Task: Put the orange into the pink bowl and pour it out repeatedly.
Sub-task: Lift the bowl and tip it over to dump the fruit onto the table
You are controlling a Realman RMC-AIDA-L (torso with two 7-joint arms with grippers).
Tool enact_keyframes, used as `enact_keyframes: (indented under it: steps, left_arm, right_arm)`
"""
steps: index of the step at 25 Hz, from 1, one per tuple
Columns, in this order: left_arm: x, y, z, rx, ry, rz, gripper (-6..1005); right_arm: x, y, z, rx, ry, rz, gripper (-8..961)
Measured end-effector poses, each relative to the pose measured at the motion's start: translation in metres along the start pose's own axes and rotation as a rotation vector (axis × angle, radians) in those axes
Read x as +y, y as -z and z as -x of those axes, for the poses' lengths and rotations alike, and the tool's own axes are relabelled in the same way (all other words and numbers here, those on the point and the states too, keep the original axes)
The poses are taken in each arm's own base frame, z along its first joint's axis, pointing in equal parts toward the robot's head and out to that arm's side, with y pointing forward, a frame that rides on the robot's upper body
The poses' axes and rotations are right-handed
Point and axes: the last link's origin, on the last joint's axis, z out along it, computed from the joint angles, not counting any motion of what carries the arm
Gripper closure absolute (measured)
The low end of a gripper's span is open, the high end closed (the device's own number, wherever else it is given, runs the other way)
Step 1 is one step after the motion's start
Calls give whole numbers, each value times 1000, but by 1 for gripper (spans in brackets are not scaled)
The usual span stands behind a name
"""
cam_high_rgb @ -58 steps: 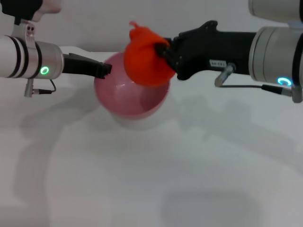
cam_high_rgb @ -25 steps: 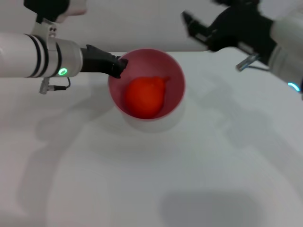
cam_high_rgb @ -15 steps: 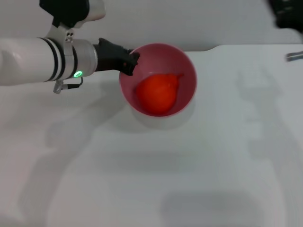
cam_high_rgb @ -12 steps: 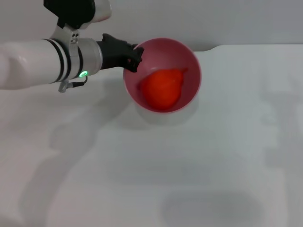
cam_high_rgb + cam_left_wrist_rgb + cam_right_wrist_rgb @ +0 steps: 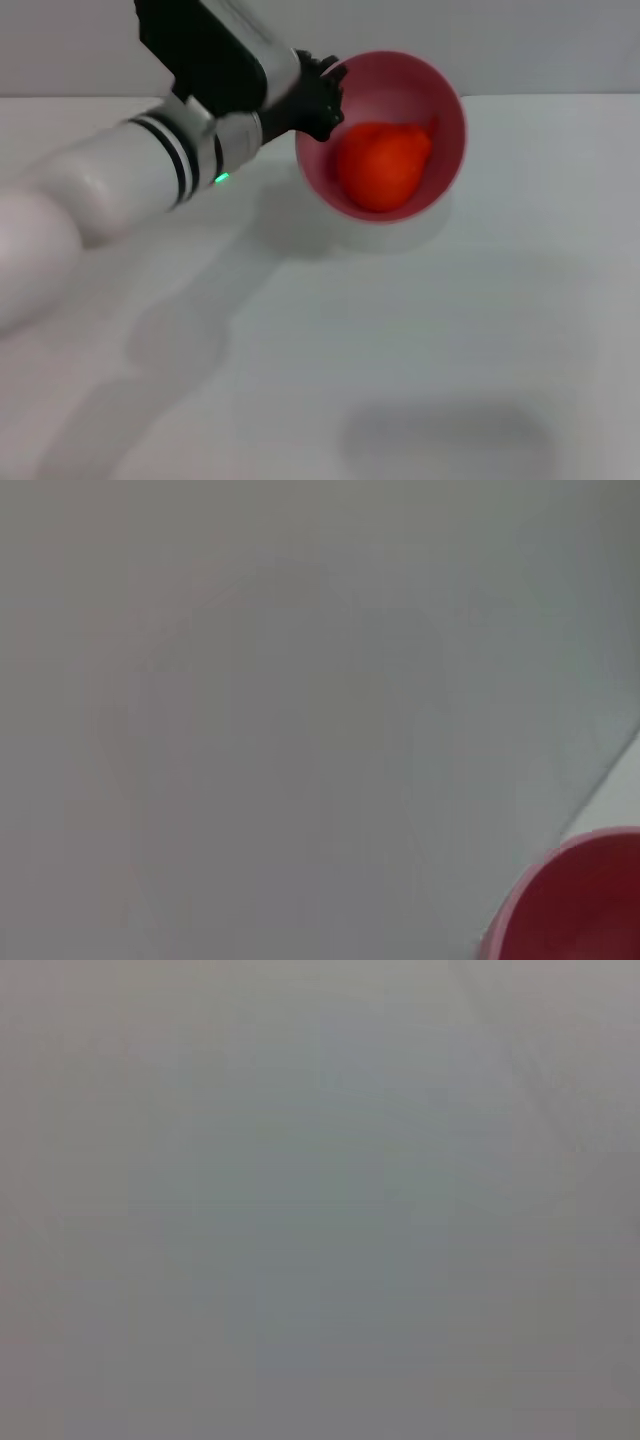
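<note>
- Left gripper (image 5: 322,92) clamped on the rim of the pink bowl (image 5: 445,95), at the bowl's left edge in the head view, black fingers (image 5: 318,78) pinching the wall
- Bowl held up off the white table (image 5: 420,340), tilted so its opening faces toward the head camera, soft shadow on the surface beneath and just beside it
- The orange (image 5: 382,166) lying inside the bowl, resting against the lower inner wall, touching the pink plastic, a small nub showing at its upper right
- Left arm reaching in from the left side of the head view, white sleeve with dark bands and a small green light (image 5: 217,179) near the wrist
- In the left wrist view only an edge of the pink bowl (image 5: 585,900) in one corner, against a plain grey background
- Right gripper out of sight in every view; right wrist view showing only a flat grey field
</note>
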Motion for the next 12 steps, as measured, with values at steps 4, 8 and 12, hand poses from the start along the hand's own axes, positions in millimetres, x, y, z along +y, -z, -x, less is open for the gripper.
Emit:
enact_keyframes:
  steps: [4, 8, 12]
  left_arm:
    - [26, 11, -6, 141, -200, -97, 949]
    - [41, 24, -12, 265, -335, -237, 948]
    - [50, 29, -13, 314, -435, -312, 948]
  right_arm:
    - [-10, 7, -3, 7, -9, -5, 293]
    - [-10, 8, -4, 9, -8, 1, 294]
    - [-9, 9, -4, 9, -12, 3, 295]
